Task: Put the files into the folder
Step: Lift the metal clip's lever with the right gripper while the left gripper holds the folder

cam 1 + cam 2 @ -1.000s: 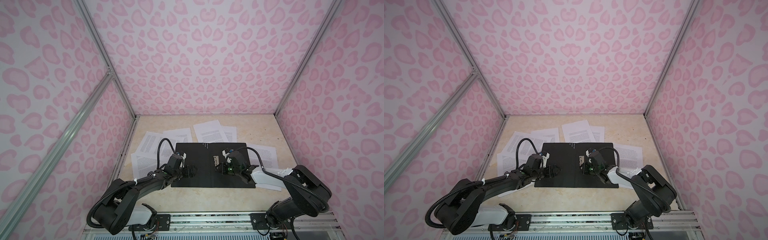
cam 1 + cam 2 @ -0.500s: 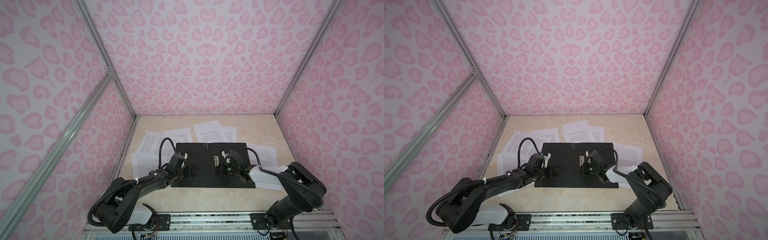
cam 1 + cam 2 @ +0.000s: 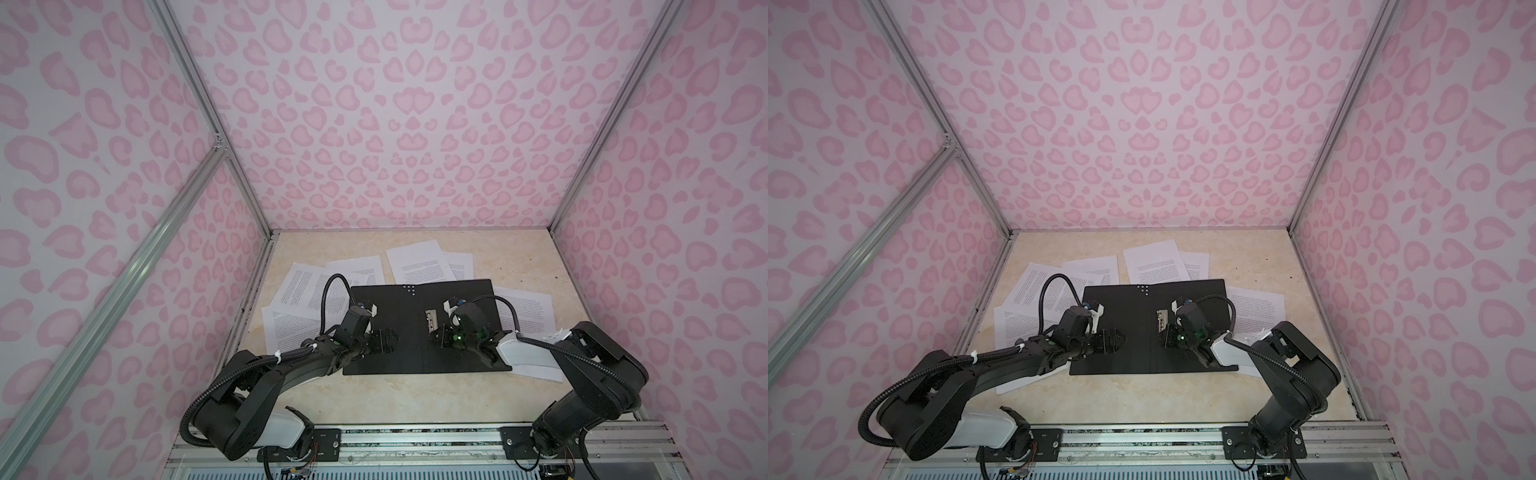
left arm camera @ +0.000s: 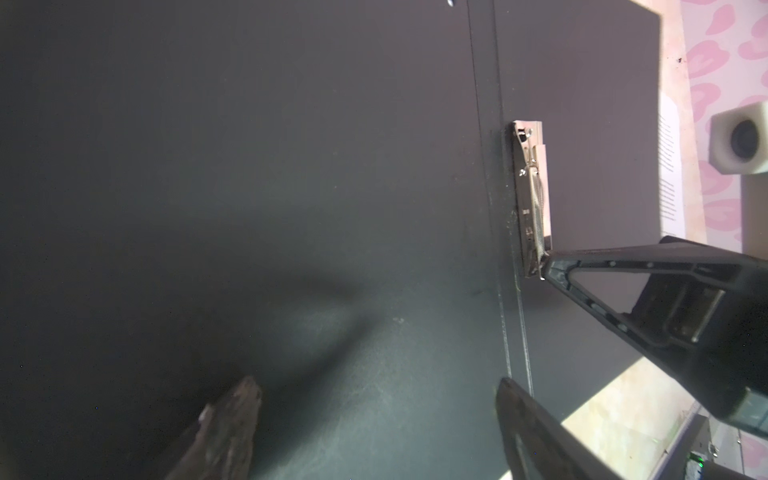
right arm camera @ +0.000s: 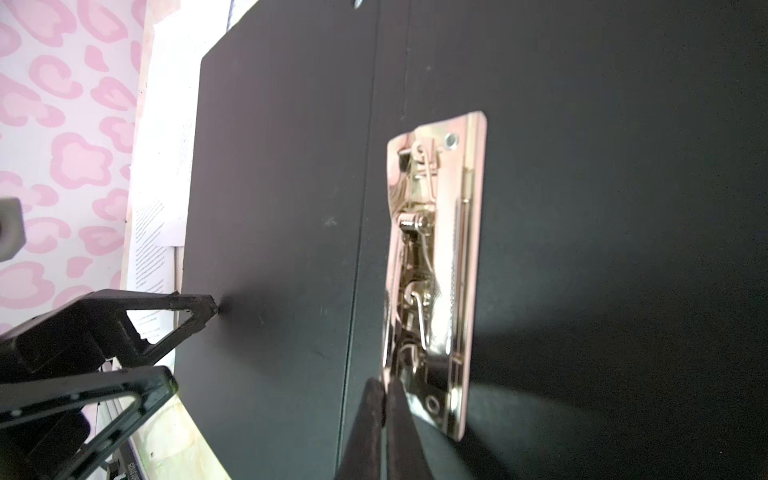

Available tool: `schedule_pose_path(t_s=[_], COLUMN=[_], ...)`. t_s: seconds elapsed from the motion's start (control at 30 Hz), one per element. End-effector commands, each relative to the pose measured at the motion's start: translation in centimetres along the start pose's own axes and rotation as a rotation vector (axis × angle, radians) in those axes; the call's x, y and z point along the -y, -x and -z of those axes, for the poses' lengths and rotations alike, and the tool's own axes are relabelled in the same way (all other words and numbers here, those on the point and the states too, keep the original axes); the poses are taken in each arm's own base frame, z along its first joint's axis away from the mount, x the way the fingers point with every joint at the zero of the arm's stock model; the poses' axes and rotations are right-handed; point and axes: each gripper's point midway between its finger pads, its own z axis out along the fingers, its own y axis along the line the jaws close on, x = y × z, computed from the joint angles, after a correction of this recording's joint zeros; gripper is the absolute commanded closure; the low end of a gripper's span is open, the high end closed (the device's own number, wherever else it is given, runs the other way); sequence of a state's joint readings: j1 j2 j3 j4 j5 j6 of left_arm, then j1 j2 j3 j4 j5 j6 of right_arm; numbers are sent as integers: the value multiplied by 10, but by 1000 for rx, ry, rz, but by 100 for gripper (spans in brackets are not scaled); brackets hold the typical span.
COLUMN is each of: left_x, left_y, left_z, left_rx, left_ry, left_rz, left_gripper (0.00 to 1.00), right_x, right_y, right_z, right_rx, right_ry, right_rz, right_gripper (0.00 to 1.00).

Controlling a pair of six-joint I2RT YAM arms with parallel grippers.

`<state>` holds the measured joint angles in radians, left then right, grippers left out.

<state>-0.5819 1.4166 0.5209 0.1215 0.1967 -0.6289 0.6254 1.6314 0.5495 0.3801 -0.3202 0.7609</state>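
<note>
Right claw [image 3: 436, 334] has closed since the earlier frames: part-spread a second ago, fingers now pressed together at the near end of the clip [image 3: 430, 322]. Its elbow has crept slightly toward frame centre. Left claw [image 3: 388, 340] hasn't moved and is spread wide.

Top views: folder [image 3: 399, 307] lies open and flat at the centre of the table [image 3: 415, 399], both black leaves bare. Papers [image 3: 415, 262] are all outside it, fanned past its upper and left edges, with more at its right edge under the right arm. Both top views agree: right claw [image 3: 1163, 334] at the clip [image 3: 1161, 318], left claw [image 3: 1117, 338] over the left leaf.

Left wrist: left claw [image 4: 374, 415] at frame bottom, fingers wide apart with nothing between, over bare folder [image 4: 291, 166]. Right claw [image 4: 544, 266] tip touches the clip [image 4: 530, 187] end, centre right.

Right wrist: fingers [image 5: 368, 428] together at bottom centre, hard against the lower end of the clip [image 5: 436, 270] by the lever. Can't tell if a thin tab is caught between them. Left claw [image 5: 191, 345] sits lower left, open, upper tip at the folder [image 5: 270, 208] surface.

My read: this is the grab on the clip lever to lift it before any paper goes in. Zero papers filed, so it's early. If the pinch missed the lever, the clip won't open.
</note>
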Motion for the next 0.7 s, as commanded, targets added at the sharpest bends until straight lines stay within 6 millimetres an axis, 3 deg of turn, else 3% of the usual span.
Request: schedule_pose_path(t_s=[0.0,0.23,0.37,0.6,0.67], left_x=[-27,-33,-35,-46,-46], left_y=[-26,-26,-24,-21,-20], left_z=[-2,-3,-3,-2,-2], left_rx=[-105,-105,-100,-80,-78], left_ry=[116,151,163,231,232], left_rz=[36,37,37,46,46], left_gripper=[9,9,10,10,10], right_x=[47,88,97,38,13], right_y=[-25,-41,-39,-7,0], right_z=[-3,-2,4,10,9], right_rx=[-54,-50,-34,-8,-28], right_ry=[-174,-319,-379,-197,-98], right_rz=[11,-13,-17,52,75], right_gripper=[100,100,100,100,100])
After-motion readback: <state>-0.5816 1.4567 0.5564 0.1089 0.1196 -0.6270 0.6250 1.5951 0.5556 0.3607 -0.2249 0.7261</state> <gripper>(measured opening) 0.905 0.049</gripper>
